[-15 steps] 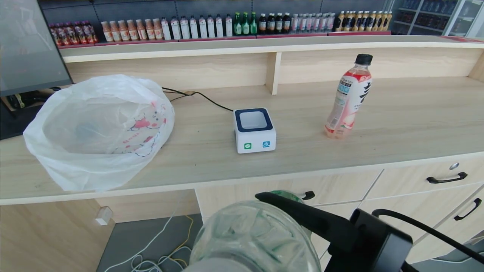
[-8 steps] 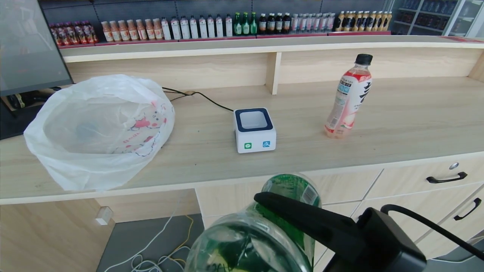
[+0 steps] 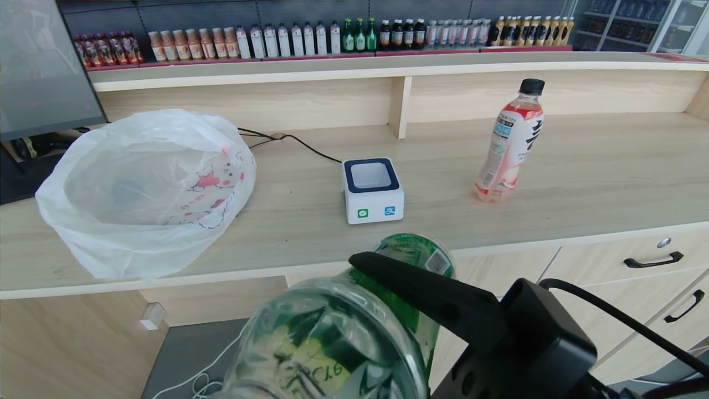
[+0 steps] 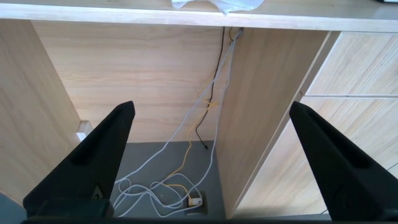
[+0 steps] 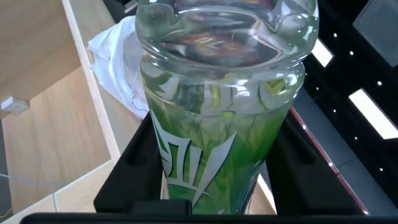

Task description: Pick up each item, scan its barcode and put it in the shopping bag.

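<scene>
The left gripper [image 4: 211,107] is held higher than the counter [image 4: 93,14] top. Its two dark fingers are spread wide with nothing between them, and they face an open recess under the counter where loose cables [image 4: 180,168] lie on the floor.

On the counter's [image 3: 581,183] left end sits the white shopping bag [image 3: 144,188], its mouth open and turned up and toward the robot. A little to its right, apart from the bag, stands the small white scanner [image 3: 372,190], window facing up.

In front of the scanner, off the counter and just short of its front edge, the right arm comes in from the lower right. The right gripper [image 3: 388,282] is clamped on the green bottle [image 3: 343,327], with one black finger [image 3: 421,293] lying across the bottle's upper side. In the right wrist view the fingers press both flanks of the bottle [image 5: 217,155] at the green label, with the right gripper [image 5: 217,165] closed on it. The bottle is carried tilted – its long axis runs from the clear lobed shoulder, nearest the head camera, away toward the counter edge and scanner. A small white barcode patch [image 3: 439,262] shows on the label near the far end.

Farther right, well apart, the pink bottle [image 3: 510,141] stands upright on the counter, black cap up.
</scene>
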